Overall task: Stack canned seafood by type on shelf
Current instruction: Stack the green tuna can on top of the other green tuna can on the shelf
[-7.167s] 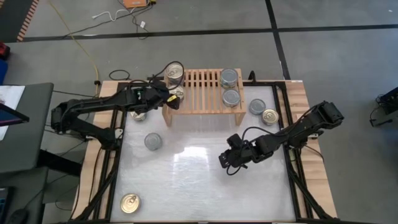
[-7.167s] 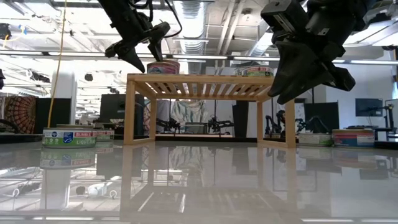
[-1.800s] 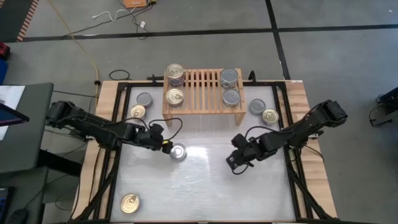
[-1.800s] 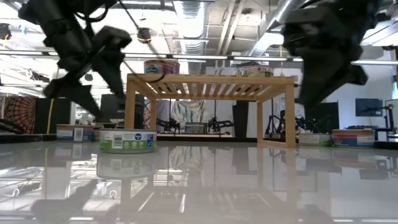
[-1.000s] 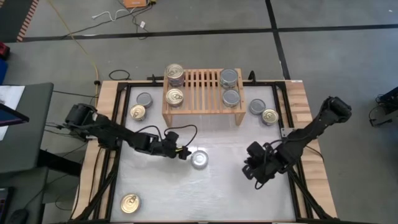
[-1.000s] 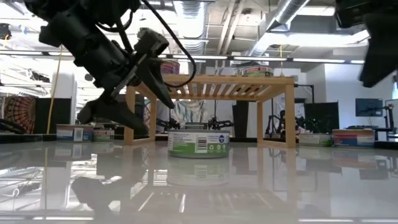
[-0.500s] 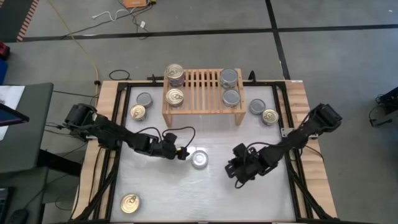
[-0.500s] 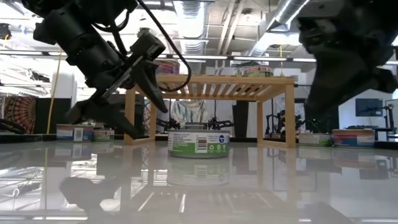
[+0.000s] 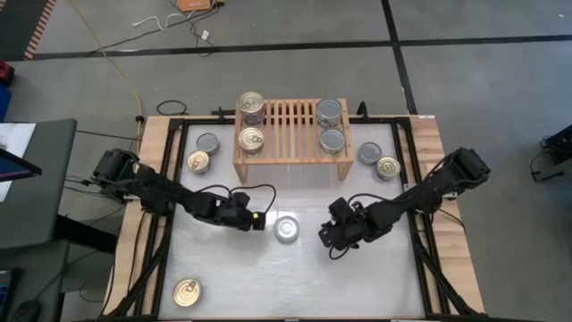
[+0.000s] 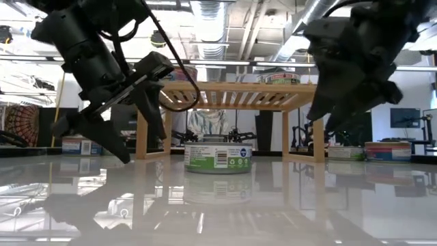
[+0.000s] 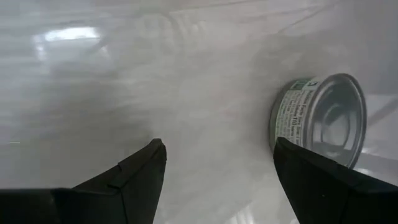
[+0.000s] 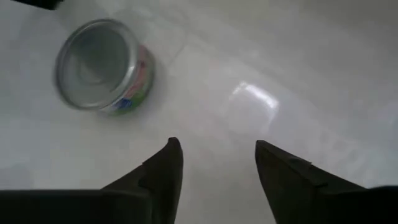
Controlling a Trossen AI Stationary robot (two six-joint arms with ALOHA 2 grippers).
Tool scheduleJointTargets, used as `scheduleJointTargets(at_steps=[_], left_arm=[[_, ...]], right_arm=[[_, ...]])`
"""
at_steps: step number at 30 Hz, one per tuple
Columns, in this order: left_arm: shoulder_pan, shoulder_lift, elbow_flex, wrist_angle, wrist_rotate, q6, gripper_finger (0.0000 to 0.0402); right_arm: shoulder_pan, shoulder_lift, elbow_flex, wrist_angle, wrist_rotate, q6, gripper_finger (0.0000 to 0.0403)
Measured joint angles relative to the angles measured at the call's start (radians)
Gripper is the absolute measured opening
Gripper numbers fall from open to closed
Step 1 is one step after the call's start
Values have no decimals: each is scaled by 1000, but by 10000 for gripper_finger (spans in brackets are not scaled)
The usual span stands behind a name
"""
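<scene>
A silver-topped can (image 9: 286,229) stands upright on its base in the middle of the table, also seen as a can (image 11: 320,118) and a can (image 12: 102,65) in the wrist views. My left gripper (image 9: 262,221) is open just to the can's left; the can lies outside its fingers. To the can's right my right gripper (image 9: 325,240) is open, its fingers (image 12: 168,168) short of the can. The wooden shelf (image 9: 292,134) at the far edge carries gold-topped cans (image 9: 251,139) on its left end and silver-topped cans (image 9: 332,140) on its right end.
Loose cans stand on the table: a silver one (image 9: 207,143) and a gold one (image 9: 197,161) left of the shelf, a silver one (image 9: 369,153) and a gold one (image 9: 388,167) right of it, and a gold one (image 9: 186,291) near the front left corner.
My right gripper is nearly where it was, close to the right of the silver-topped can. My left gripper has tipped and come down from the shelf to just left of the can. The can has moved to the middle of the table.
</scene>
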Motion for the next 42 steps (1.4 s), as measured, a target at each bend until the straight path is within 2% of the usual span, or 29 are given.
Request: scheduleJointTargets(at_steps=[7,11,13,19,23,26,28,32,36,42], left_arm=[[0,0,151,-315,-24,80,283],[0,0,169,-376,-39,101,283],[0,2,169,-380,-47,113,283],[8,2,169,-376,-59,167,283],[16,47,169,-318,-67,256,283],[20,88,169,-261,-44,297,283],[21,108,169,-255,-28,277,283],[21,130,169,-243,-20,254,283],[20,137,170,-219,3,266,283],[3,148,169,-141,16,242,283]], right_arm=[[-29,-76,0,-185,8,-28,239],[-10,-117,-20,-193,48,0,239],[1,-137,-79,-63,62,-25,239],[-40,-149,-270,525,33,-40,239],[-126,-102,-288,751,-100,-106,239],[-188,-46,-261,753,-234,-132,239],[-214,-7,-236,754,-285,-132,239],[-219,90,-166,753,-320,-138,231],[-219,166,-87,726,-337,-176,202],[-232,200,-24,622,-338,-232,154]])
